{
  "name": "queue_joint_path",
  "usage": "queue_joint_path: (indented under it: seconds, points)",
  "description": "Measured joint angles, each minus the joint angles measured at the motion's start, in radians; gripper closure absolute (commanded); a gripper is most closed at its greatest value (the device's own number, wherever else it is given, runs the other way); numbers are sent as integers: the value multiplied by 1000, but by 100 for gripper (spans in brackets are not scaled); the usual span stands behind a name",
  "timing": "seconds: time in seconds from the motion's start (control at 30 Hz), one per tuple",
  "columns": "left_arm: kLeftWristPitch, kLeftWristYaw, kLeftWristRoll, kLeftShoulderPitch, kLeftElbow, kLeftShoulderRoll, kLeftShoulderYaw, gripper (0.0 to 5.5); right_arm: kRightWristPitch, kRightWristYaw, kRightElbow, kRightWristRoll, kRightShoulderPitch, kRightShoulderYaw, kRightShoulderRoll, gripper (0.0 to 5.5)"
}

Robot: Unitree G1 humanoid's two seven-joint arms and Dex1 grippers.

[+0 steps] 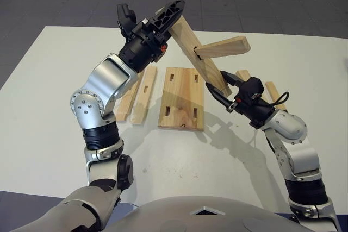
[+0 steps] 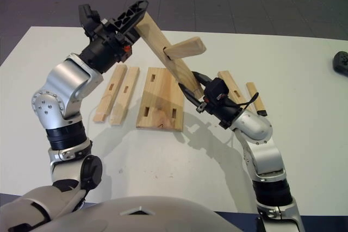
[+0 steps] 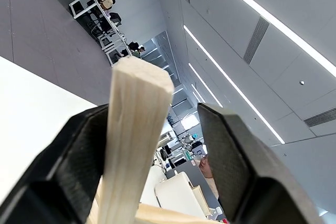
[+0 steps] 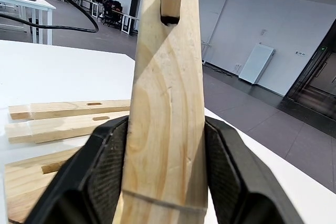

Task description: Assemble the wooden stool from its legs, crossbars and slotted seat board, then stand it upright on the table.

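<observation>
Nearest: black two-fingered right hand [image 1: 222, 84], clenched on the lower stretch of a long pale wooden leg [image 1: 193, 50]. The right wrist view has both pads flat against opposite faces of the wood.

The leg is held off the white worktop [image 1: 54, 80] and steeply tilted. Its low end hangs over the right side of a flat rectangular wooden seat board [image 1: 182, 99]. Its high end points up and to the left.

Black left hand [image 1: 152, 12] sits at the leg's high end, half open, fingers closing. The wood lies against one finger [image 3: 79, 150]; a gap shows between the wood and the other finger.

Short pale wooden crossbar [image 1: 223, 47] is seated in a slot partway up the leg. It sticks out to the right, roughly level, with its free end in the air.

The seat board lies flat on the worktop between the two arms, with several rectangular slots cut through it.

Just left of the board lie two more slotted wooden legs, side by side: the outer leg [image 1: 129, 100] and the inner leg [image 1: 145, 96]. Whether they touch, I cannot tell.

Right of the board, behind the right hand, lie a wider wooden stick [image 2: 231, 85] and a thinner wooden stick [image 2: 254, 97], slightly apart.

Small dark object [image 2: 341, 62] sits at the worktop's far right edge.
</observation>
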Motion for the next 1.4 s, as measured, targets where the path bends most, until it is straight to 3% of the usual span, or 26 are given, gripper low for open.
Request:
queue_joint_path:
  seconds: [0.27,0.37,0.4,0.67,0.77,1.03,1.4]
  points:
    - [6,-75,228,4,-35,86,-98,437,24,0,0,8,1,1,10,342]
    - [-3,-109,271,6,-41,86,-103,438,32,-1,0,16,0,1,22,342]
    - [-6,-113,276,7,-41,84,-103,438,34,-1,1,16,0,1,25,306]
    - [-54,-82,382,56,-105,128,-33,445,48,-44,5,13,1,-10,45,183]
    - [-71,-72,446,147,-255,211,17,445,48,-63,9,6,28,-42,43,142]
    - [-35,58,377,457,-454,201,-2,445,46,-95,5,-7,94,-68,44,11]
    - [-122,19,545,476,-466,197,-37,445,45,-106,-8,-13,109,-68,44,10]
